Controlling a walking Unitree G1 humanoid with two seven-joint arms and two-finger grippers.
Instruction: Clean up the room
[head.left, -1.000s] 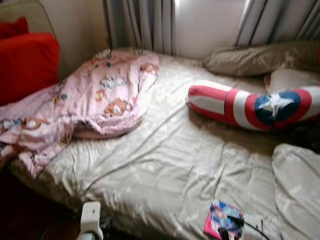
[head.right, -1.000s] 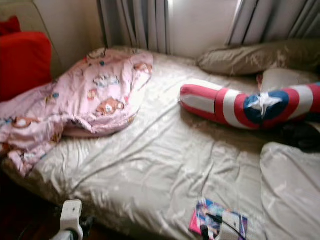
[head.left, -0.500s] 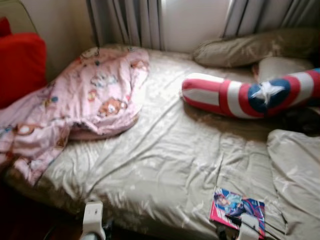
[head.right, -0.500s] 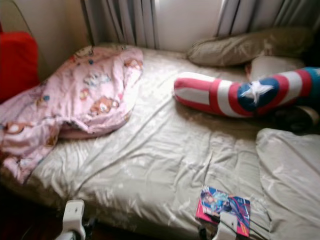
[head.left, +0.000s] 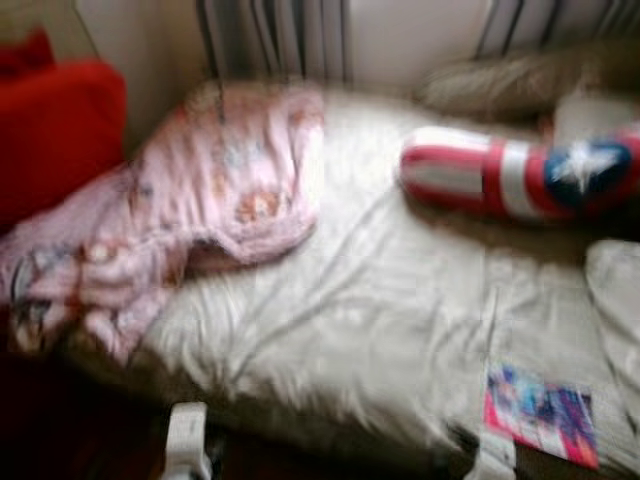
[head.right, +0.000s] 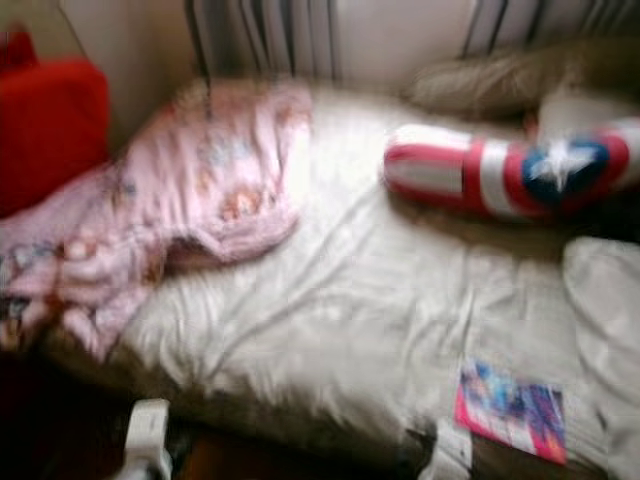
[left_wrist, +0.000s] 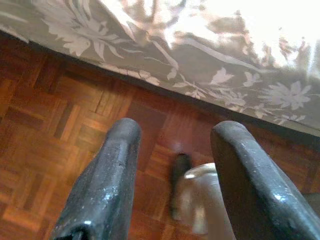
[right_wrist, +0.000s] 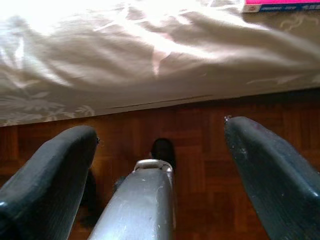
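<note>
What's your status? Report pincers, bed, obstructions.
Left pincer open, empty, over floor. Right pincer open, empty, by bed edge. Book near edge, pink blanket crumpled, striped pillow behind. View blurred.

Camera shift rightward; book (head.left: 541, 414) nearer right.

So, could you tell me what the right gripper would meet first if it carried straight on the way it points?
Probably the wooden parquet floor just short of the bed's sheet edge; the open right gripper points down past the robot's own leg, though depth is unclear.
</note>
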